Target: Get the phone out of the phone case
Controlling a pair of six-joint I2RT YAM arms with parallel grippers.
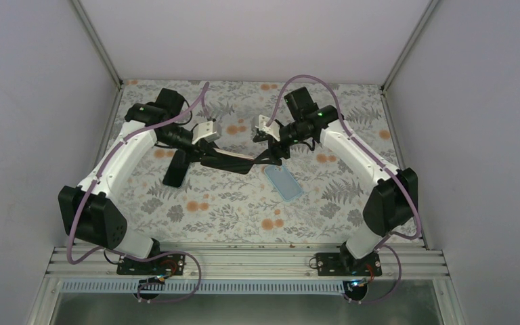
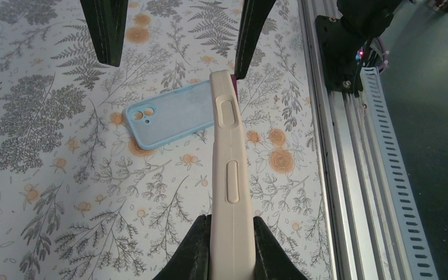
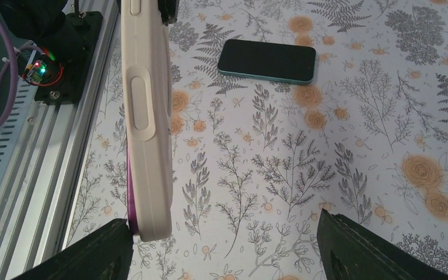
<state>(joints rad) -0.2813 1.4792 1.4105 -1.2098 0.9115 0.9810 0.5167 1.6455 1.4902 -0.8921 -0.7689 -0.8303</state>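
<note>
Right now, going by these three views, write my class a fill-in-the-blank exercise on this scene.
The cream phone case is clamped by the ___ gripper.
The right gripper has its jaws ___.
The second case, lying on the table, is light ___.
Missing words: left, open, blue.

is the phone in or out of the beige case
In, it seems: the phone shows only as a purple edge inside the beige case.
</note>
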